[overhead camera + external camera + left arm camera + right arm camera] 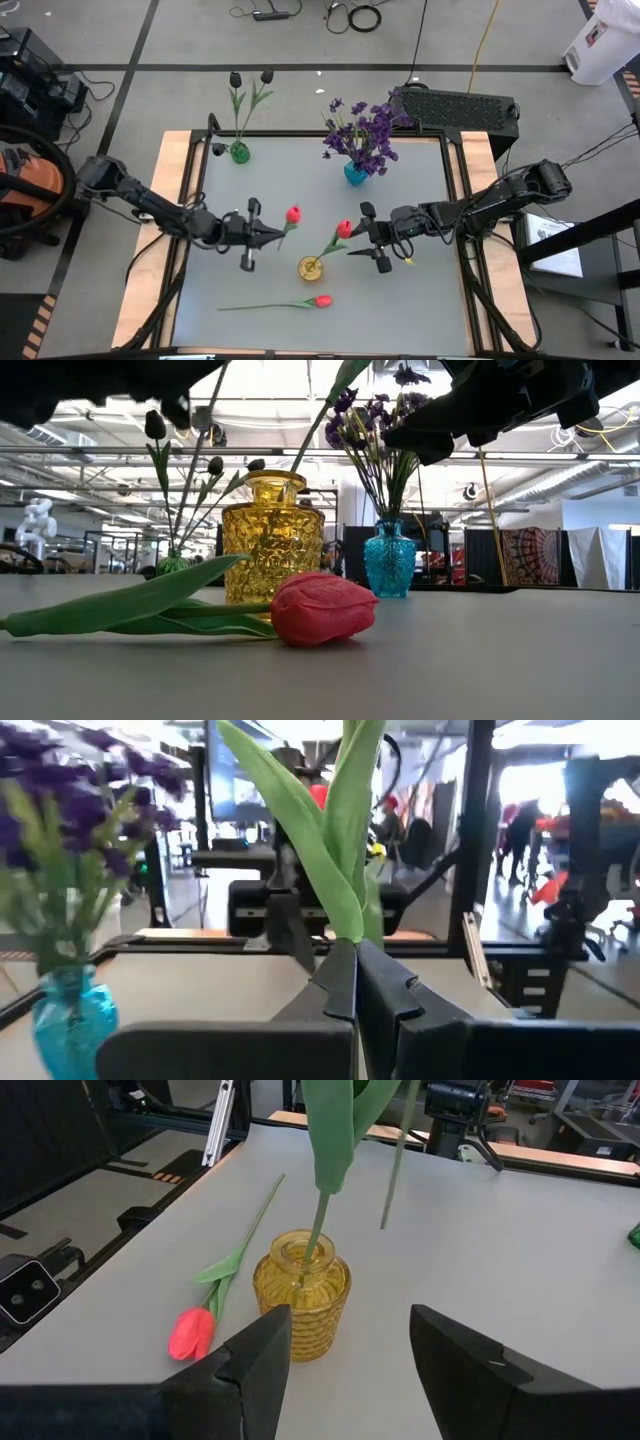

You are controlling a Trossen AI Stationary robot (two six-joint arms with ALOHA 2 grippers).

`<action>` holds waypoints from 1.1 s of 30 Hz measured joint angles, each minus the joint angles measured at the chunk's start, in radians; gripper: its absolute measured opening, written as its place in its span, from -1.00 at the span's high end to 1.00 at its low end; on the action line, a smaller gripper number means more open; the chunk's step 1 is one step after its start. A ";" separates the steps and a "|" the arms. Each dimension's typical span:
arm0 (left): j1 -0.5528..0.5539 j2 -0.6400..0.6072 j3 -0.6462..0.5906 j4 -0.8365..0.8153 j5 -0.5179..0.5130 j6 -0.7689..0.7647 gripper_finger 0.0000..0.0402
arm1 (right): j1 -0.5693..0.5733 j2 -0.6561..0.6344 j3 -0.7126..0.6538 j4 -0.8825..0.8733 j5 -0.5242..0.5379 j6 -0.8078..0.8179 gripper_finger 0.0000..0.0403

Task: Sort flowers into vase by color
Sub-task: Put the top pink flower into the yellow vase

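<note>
Red tulip sits pinched in our left gripper, fingers pressed on its stem, bloom pointing toward one o'clock. The yellow vase lies at four o'clock from those fingers. Our right gripper hovers spread, just beside the vase.

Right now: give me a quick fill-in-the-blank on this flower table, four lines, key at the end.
1. The yellow vase holds one ____ tulip.
2. The purple flowers stand in the ____ vase.
3. The left tool is shut on a red tulip's ____.
4. The right tool is ____, by the yellow vase.

Missing words: red; blue; stem; open
</note>
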State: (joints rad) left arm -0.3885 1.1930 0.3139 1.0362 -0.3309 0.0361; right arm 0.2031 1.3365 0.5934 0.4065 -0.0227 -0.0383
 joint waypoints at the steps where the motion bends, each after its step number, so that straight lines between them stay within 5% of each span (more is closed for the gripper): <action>1: 0.001 -0.010 -0.026 0.029 0.000 0.002 1.00 | 0.000 0.000 0.000 0.000 0.000 0.000 0.03; 9: 0.002 -0.083 -0.132 0.122 0.020 -0.041 1.00 | 0.000 0.000 0.000 0.000 0.000 0.000 0.03; 16: 0.002 -0.083 -0.085 0.162 0.138 -0.023 1.00 | 0.000 0.000 0.000 0.000 0.000 0.000 0.03; 33: -0.033 0.048 0.071 0.162 0.175 0.022 1.00 | 0.000 0.000 0.000 0.000 0.000 0.000 0.03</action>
State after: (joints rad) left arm -0.4216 1.2407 0.3853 1.1987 -0.1562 0.0579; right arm 0.2031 1.3365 0.5934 0.4061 -0.0231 -0.0383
